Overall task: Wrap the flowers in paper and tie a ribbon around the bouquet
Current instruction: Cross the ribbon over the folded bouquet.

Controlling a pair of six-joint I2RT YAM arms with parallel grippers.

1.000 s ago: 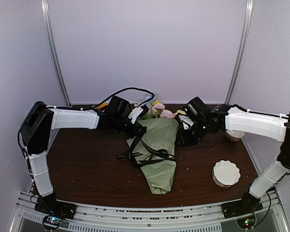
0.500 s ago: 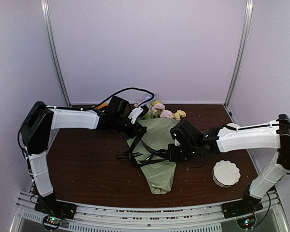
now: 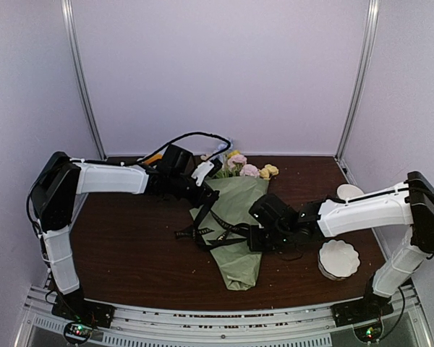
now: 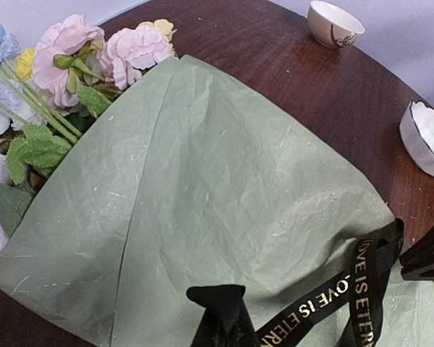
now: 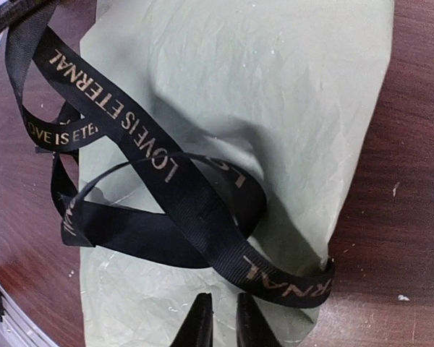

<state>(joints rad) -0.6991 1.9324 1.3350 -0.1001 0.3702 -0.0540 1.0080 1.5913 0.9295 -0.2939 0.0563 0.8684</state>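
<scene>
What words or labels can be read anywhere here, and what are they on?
"LOVE IS ETERNAL": gold letters repeated along the black ribbon, clear in the right wrist view.
The same wording, partly cut off, shows on the ribbon in the left wrist view.
Dark mark on the white cup: too small to read.

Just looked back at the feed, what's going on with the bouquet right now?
The flowers are already wrapped in the green paper. The bouquet lies on the table with the black ribbon looped loosely across its middle, not yet tied. The left fingers are shut near the bloom end and seem to pinch a ribbon end. The right fingers hover over the paper beside the loop, narrowly apart and holding nothing.
</scene>
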